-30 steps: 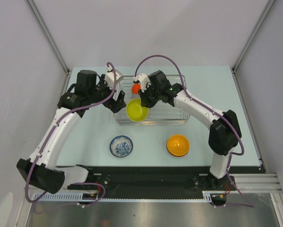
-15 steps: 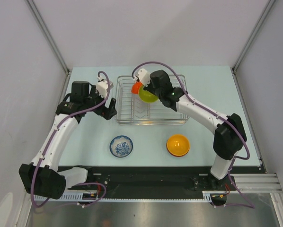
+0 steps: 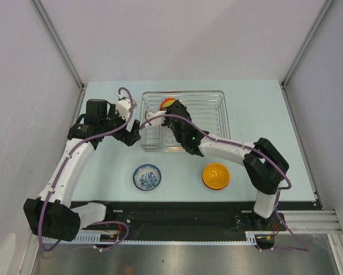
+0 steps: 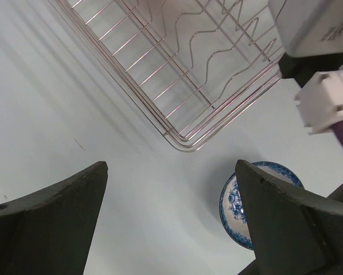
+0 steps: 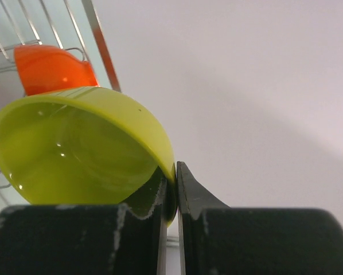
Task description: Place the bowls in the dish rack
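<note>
The silver wire dish rack (image 3: pixel 219 117) stands at the back middle of the table. My right gripper (image 3: pixel 171 107) reaches into its back left part and is shut on the rim of a yellow-green bowl (image 5: pixel 74 154), held tilted on edge. The pinch shows in the right wrist view (image 5: pixel 176 179). A red-orange bowl (image 5: pixel 51 69) stands in the rack just behind it, also seen from above (image 3: pixel 166 101). My left gripper (image 3: pixel 132 133) is open and empty by the rack's front left corner (image 4: pixel 188 137). A blue-and-white bowl (image 3: pixel 147 176) and an orange bowl (image 3: pixel 215 175) sit on the table in front.
The blue-and-white bowl (image 4: pixel 240 200) lies in front and slightly to the right of my left gripper (image 4: pixel 171 223). My right arm's forearm (image 3: pixel 223 150) lies across the rack's front edge. Grey walls stand on both sides and at the back.
My right arm has carried the yellow-green bowl from the rack's front left to its back left, beside the red-orange bowl. My left gripper drew back left, away from the bowl, and then stayed.
</note>
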You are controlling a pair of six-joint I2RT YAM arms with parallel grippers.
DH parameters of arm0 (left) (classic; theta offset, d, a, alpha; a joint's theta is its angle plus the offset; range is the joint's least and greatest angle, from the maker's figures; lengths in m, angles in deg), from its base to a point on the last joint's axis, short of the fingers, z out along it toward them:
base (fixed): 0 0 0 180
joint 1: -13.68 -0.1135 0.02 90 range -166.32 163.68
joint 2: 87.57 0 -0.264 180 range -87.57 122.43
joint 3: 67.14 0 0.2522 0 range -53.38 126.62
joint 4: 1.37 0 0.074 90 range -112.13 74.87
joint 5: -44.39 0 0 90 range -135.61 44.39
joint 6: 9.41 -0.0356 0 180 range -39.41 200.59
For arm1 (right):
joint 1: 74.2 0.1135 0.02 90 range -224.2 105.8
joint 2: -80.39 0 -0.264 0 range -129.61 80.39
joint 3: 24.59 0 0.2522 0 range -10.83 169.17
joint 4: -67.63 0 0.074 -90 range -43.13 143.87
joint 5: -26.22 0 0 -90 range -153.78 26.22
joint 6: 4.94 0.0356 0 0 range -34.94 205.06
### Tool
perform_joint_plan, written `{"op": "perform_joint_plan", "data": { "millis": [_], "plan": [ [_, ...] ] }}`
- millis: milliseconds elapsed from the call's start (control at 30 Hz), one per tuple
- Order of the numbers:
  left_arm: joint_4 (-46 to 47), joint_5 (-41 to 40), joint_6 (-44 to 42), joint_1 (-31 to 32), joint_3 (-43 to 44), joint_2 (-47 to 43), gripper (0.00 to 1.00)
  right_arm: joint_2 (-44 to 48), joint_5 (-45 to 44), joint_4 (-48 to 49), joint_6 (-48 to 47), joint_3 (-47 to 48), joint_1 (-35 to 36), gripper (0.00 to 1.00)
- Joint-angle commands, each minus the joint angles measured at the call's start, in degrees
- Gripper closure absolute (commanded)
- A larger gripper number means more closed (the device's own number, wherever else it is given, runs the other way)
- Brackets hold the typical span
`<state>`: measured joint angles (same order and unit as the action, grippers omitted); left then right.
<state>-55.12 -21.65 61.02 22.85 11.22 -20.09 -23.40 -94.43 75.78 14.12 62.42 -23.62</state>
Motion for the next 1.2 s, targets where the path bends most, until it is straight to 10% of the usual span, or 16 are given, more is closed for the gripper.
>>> {"op": "perform_joint_plan", "data": {
  "millis": [0, 1167],
  "plan": [
    [0.3, 0.6, -1.5, -1.3, -0.7, -2.0, 0.02, -1.7, -1.7, 16.9, -12.5, -0.1, 0.7, 1.0],
    [1.7, 5.1, -2.4, -5.6, -4.4, -2.6, 0.02, -15.3, -0.1, 33.8, -24.7, -1.9, 1.4, 1.0]
  ]
}}
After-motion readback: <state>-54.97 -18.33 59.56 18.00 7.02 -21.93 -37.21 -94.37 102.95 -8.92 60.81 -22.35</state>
